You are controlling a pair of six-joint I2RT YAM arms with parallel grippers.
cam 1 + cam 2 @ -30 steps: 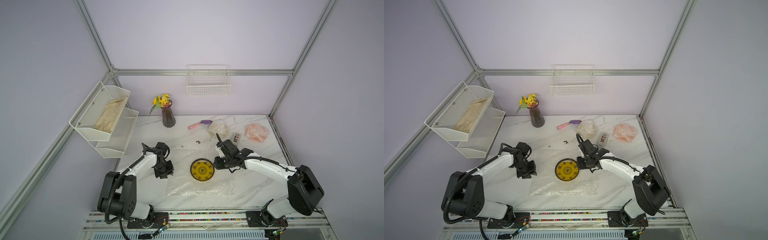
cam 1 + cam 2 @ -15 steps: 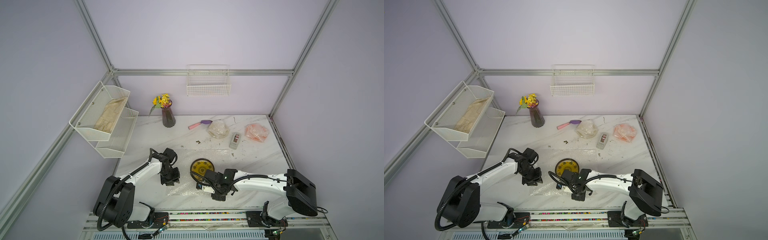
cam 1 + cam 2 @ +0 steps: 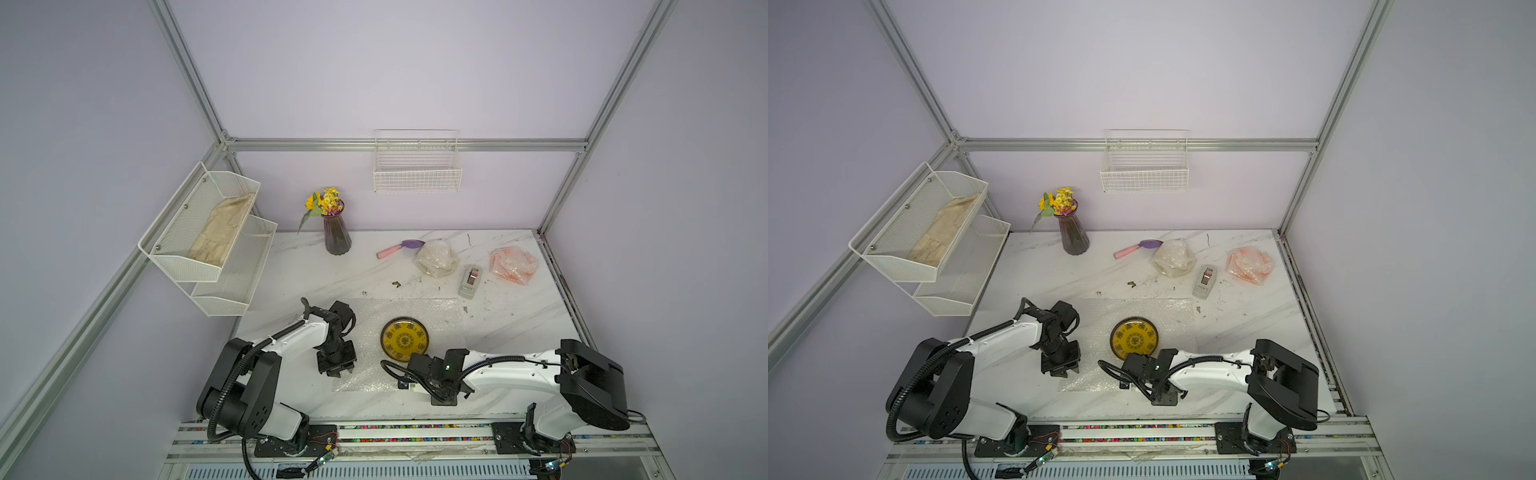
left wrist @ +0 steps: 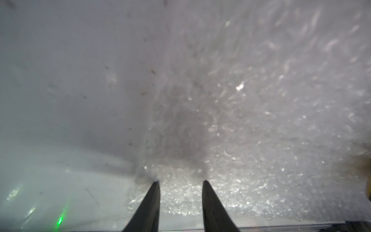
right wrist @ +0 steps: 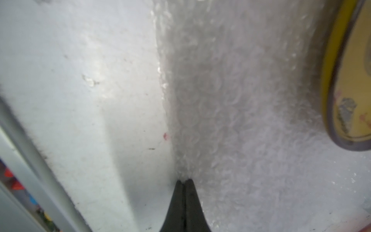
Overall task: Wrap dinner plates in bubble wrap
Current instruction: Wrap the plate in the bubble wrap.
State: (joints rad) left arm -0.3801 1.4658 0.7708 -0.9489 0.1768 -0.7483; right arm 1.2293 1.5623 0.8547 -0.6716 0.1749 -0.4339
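At bubble wrap (image 3: 436,320) near edge | right end effector (image 5: 183,180) pinches it | left end effector (image 4: 180,181) parted astride side edge

Robot lab, dressed up like home. Left arm (image 3: 299,336) and right arm (image 3: 511,376) fixed on rail (image 3: 415,428) by table (image 3: 299,274). Metal frame (image 3: 407,144) around plain purple walls (image 3: 395,75). Vase (image 3: 336,239) with flowers, wire basket (image 3: 417,180), shelf (image 3: 178,232).

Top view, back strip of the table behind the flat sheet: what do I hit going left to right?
In a top view: flower vase → pink-handled purple scoop → whitish bubble-wrapped bundle → grey tape dispenser → orange bubble-wrapped bundle.
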